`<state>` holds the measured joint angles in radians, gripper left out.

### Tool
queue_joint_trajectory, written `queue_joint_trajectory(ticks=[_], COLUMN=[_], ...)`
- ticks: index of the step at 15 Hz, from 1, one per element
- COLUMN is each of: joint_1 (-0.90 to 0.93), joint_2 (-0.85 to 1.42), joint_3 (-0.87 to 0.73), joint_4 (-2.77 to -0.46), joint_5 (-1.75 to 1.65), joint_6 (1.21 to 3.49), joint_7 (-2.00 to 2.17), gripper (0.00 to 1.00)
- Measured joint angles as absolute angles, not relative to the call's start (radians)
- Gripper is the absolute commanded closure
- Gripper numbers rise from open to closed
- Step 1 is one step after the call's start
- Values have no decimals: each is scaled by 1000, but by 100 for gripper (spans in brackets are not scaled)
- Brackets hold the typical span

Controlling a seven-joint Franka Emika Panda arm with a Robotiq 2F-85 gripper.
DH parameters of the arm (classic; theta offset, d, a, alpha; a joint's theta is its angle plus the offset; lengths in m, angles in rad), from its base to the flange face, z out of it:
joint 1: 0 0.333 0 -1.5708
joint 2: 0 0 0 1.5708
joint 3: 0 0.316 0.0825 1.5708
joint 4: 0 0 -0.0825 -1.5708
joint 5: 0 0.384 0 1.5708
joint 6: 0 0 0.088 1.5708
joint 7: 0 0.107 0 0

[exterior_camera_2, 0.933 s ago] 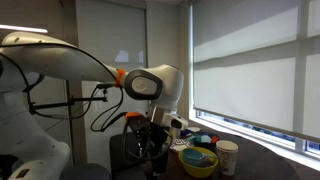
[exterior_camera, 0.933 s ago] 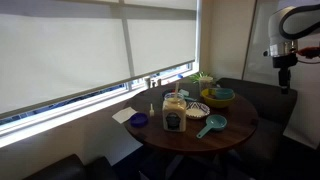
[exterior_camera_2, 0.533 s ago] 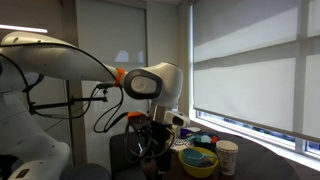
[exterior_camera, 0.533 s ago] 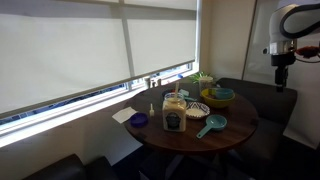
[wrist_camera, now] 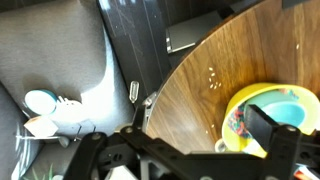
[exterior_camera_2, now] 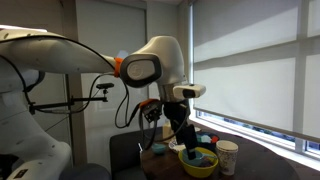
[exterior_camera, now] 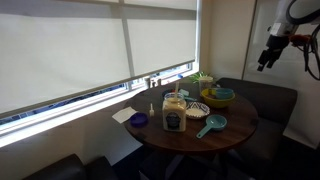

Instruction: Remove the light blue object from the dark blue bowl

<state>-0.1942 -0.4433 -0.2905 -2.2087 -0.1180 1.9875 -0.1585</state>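
Observation:
A round wooden table [exterior_camera: 235, 128] holds the things. A small dark bowl [exterior_camera: 197, 108] beside the dark-labelled jar [exterior_camera: 174, 119] looks like the dark blue bowl. Something pale lies in it, too small to make out. The bowl is out of the wrist view. My gripper [exterior_camera: 264, 62] hangs high above the table's far side, well away from the bowl. In an exterior view my gripper [exterior_camera_2: 187, 141] is over the yellow bowl [exterior_camera_2: 198, 161]. In the wrist view my gripper [wrist_camera: 180, 150] is open and empty, its dark fingers [wrist_camera: 275, 130] spread wide.
The yellow bowl with teal inside [exterior_camera: 219, 96] fills the right of the wrist view [wrist_camera: 268, 112]. A teal scoop [exterior_camera: 211, 125], a small purple-blue dish [exterior_camera: 139, 120] and a green item [exterior_camera: 202, 78] also sit on the table. Dark seats [exterior_camera: 268, 100] surround it.
The arm has swung: the wrist has tilted and risen, and the gripper has moved from beside the table to above the yellow bowl. The things on the table have not moved.

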Motion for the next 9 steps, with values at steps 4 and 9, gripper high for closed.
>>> queue_joint_trajectory(ticks=[4, 9], joint_1=[-194, -194], joint_2=[-416, -411], joint_3=[-291, -291], joint_4=[-2152, -2148], joint_5=[-48, -46], joint_6=[2082, 2086], joint_7=[-92, -81], gripper=[0, 0])
